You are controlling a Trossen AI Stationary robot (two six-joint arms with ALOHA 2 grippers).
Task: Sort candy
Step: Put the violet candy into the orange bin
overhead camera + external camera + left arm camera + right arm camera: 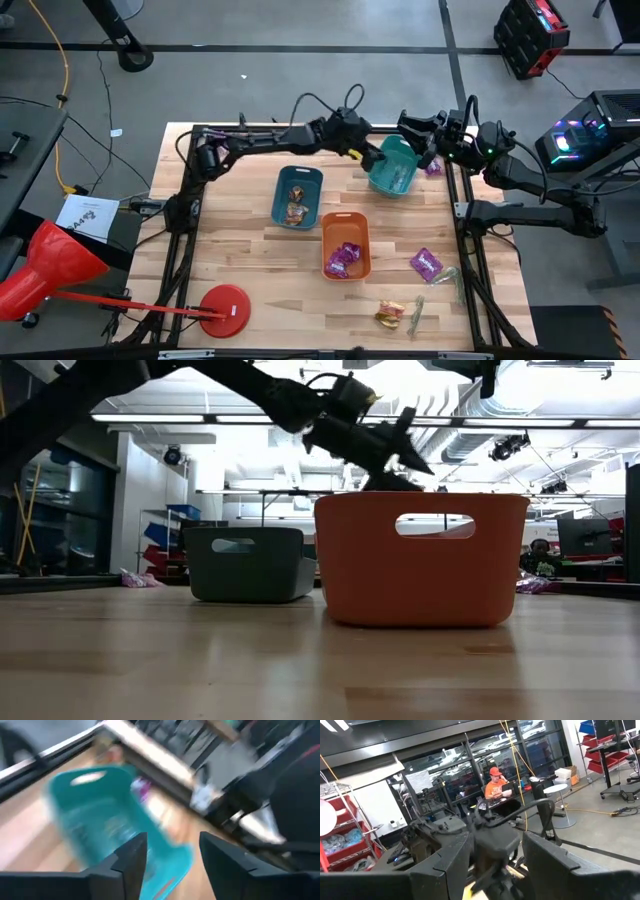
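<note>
My left gripper (pixel 368 155) (pixel 172 842) is open and hovers in the air by the left rim of the tilted light teal bin (pixel 393 168) (pixel 100 825). My right gripper (pixel 408 125) (pixel 497 837) is open above that bin's far rim, pointing at the left arm. The dark teal bin (pixel 297 195) holds orange-brown sweets. The orange bin (pixel 345 245) (pixel 420 555) holds purple packets. Loose on the table lie purple packets (pixel 427 263) (pixel 433 167), a gold-wrapped sweet (pixel 390 315) and pale green sticks (pixel 418 312).
A red disc on a stick (pixel 225 305) lies at the table's near left corner. Dark frame posts (pixel 465 215) run along both table sides. Bare wood lies left of the bins. People sit in the room beyond (pixel 497 785) (pixel 540 555).
</note>
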